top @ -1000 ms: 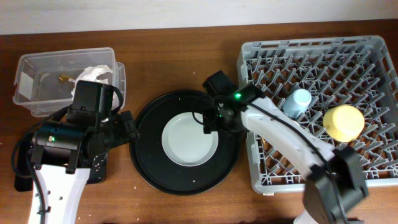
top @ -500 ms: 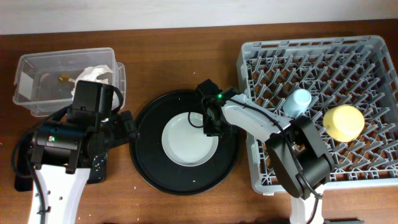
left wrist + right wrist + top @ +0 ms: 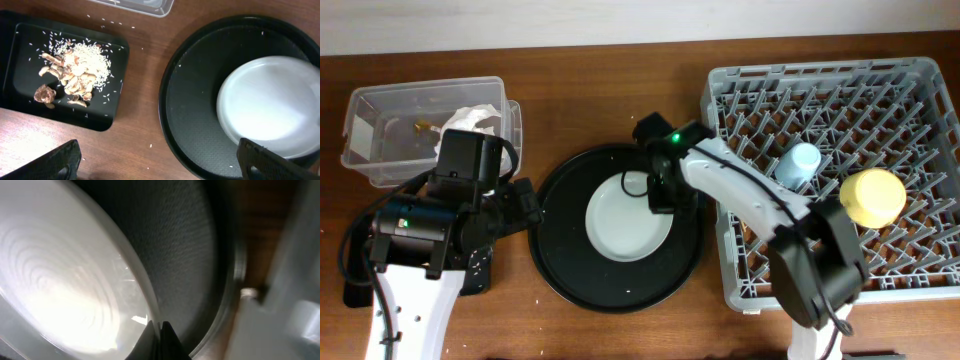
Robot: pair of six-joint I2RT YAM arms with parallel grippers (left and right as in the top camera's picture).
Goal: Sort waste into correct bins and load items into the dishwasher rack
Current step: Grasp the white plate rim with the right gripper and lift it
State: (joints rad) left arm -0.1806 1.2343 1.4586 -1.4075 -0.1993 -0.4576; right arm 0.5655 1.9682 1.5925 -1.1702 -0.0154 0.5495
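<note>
Now the right gripper (image 3: pixel 662 195) is pinched shut on the plate (image 3: pixel 625 225), on the edge that faces the dishwasher rack (image 3: pixel 920 270). The plate sits in the round black tray (image 3: pixel 555 260), just beside the rack. The left gripper (image 3: pixel 159 150) hangs wide open and empty, farther from the rack.

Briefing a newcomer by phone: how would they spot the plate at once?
Left of the grey rack sits a large round black tray. Inside it lies the plate: pale, round, the only dish there, its rim pinched by the right gripper.
</note>
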